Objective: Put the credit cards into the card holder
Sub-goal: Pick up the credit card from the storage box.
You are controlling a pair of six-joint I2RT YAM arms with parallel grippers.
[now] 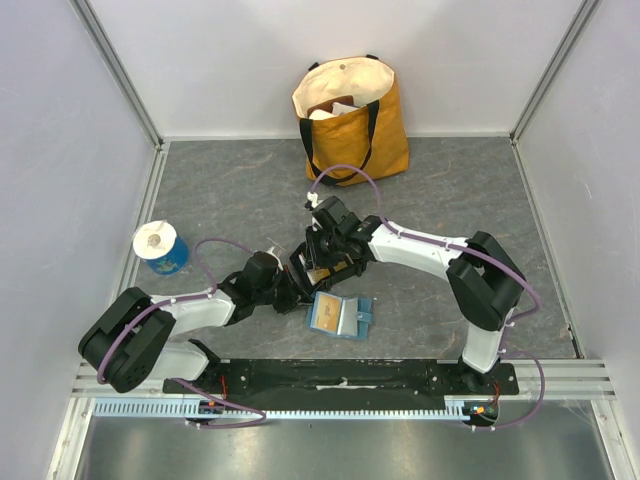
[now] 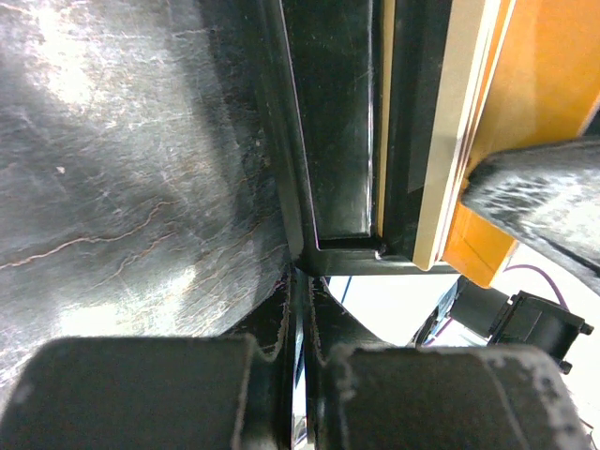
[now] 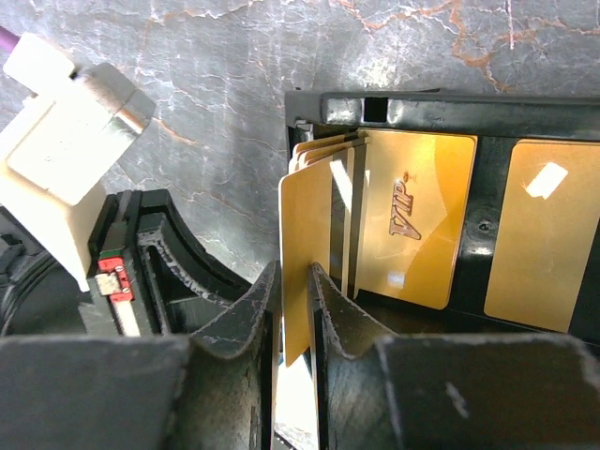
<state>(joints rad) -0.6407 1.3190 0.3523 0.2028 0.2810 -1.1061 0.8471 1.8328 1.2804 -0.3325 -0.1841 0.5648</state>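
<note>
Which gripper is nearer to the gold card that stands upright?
Right. The right gripper is closing on the upright gold card; the left gripper sits shut at the black tray corner.

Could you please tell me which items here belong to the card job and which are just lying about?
Job:
credit cards
card holder
black tray holding the cards

Lying about:
tote bag
blue container

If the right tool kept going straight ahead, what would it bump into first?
Probably the black tray right ahead: the gold card between the right tool's closing fingers would touch the standing cards there first. Depth is unclear.
</note>
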